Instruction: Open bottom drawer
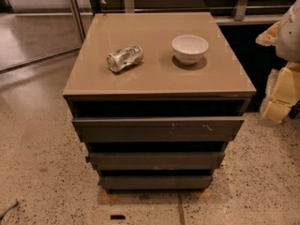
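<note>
Soft overhead light glazes the cabinet top [154, 81], shadows the bowl [190, 48], brightens the pincer [280, 95] at right edge.

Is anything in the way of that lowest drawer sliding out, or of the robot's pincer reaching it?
Nothing visible blocks the bottom drawer: the floor before it holds only a small flat dark mark. The pincer is in view at the right edge, up above the cabinet top's level.
</note>
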You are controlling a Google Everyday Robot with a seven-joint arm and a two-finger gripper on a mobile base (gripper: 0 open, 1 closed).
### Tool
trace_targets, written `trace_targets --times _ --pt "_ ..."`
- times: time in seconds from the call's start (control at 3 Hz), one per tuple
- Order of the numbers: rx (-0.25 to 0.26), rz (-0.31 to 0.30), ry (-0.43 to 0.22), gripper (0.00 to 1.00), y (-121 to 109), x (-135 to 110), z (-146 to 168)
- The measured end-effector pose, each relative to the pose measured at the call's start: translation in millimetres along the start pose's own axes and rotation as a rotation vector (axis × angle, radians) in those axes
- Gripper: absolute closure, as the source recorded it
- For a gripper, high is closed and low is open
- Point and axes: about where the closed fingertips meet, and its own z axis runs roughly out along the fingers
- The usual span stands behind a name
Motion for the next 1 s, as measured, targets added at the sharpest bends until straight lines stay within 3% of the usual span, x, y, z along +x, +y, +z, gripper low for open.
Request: trace_targets --times 0.67,1.0 --pt "0.0 0.021 0.007 0.0 6 8 17" --pt "-0.05 0.065 -0.043 0.0 24 35 76"
